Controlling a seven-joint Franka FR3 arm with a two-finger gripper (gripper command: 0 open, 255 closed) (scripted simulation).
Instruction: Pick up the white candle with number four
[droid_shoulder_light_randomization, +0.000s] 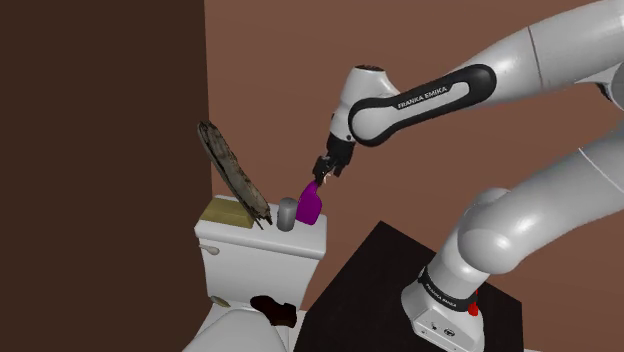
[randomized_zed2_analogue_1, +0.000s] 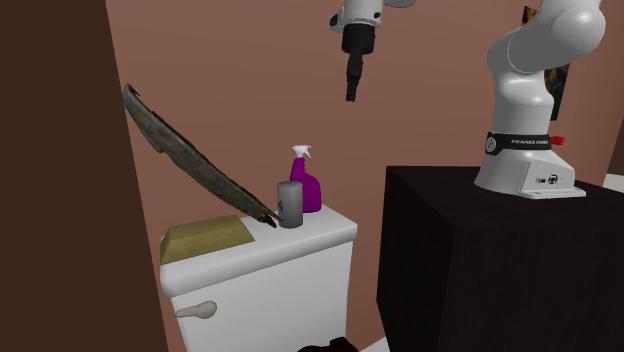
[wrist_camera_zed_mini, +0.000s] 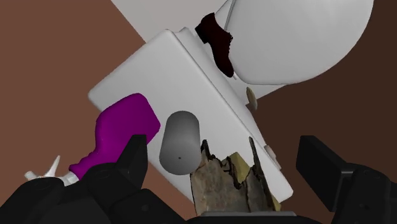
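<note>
The candle (randomized_zed2_analogue_1: 289, 204), drawn as a plain grey cylinder with no number discernible, is stood upright on the toilet tank's lid (randomized_zed2_analogue_1: 325, 222), just beside the purple spray bottle (randomized_zed2_analogue_1: 305, 185) and near the foot of a bark-like slab (randomized_zed2_analogue_1: 190, 160) leaned there. The gripper (wrist_camera_zed_mini: 226, 153) is held above the tank, fingers spread and nothing between them. The task is judged barely begun: descent, closing on the candle and the lift are all left to be done.
</note>
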